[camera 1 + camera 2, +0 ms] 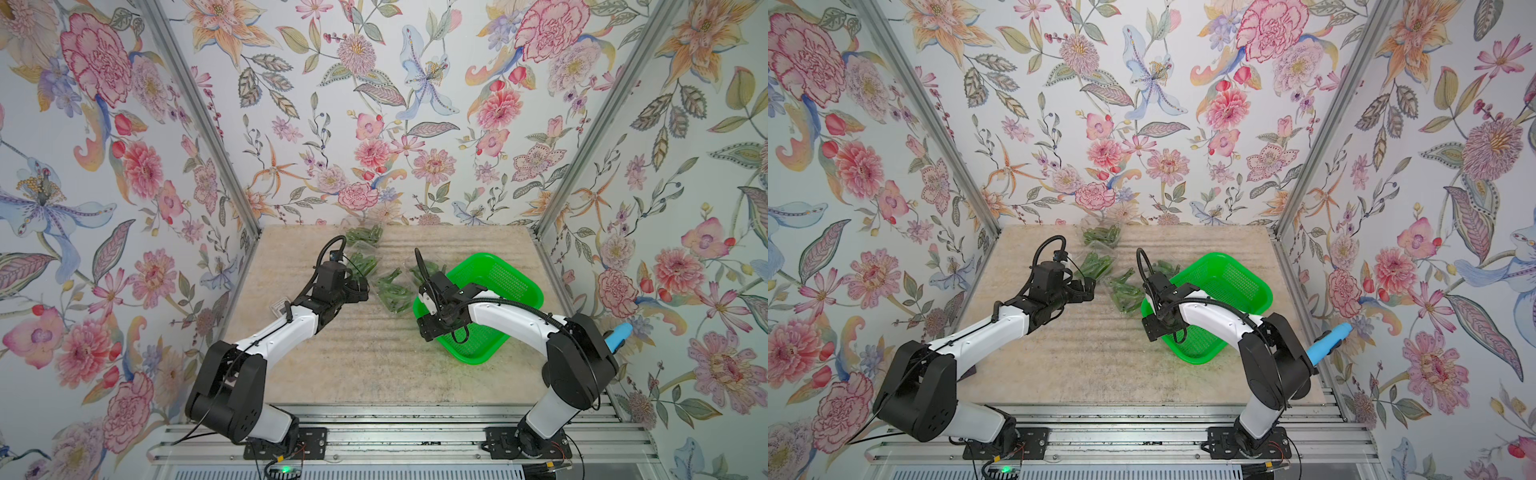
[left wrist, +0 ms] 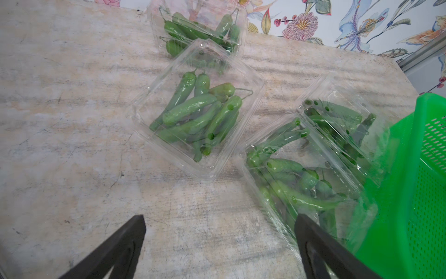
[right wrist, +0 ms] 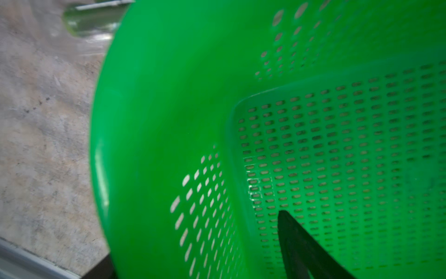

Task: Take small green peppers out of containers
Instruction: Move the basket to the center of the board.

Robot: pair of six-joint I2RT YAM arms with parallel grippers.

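Left wrist view: peppers boxed, left jaws wide and empty

Four containers (image 1: 390, 291) cluster mid-table (image 1: 353, 365) between the arms, the nearest touching the green basket (image 1: 511, 274). All the small green peppers (image 2: 188, 113) lie flat inside them. In the middle one, their long axes run roughly parallel, stems apparently toward the back wall. Wide apart, the left jaws hover over bare table, holding nothing. Over the basket the right jaws show a finger (image 3: 301, 246) clearly, and they are well open. A white tag (image 1: 277, 308) beside the left arm is too small to read.
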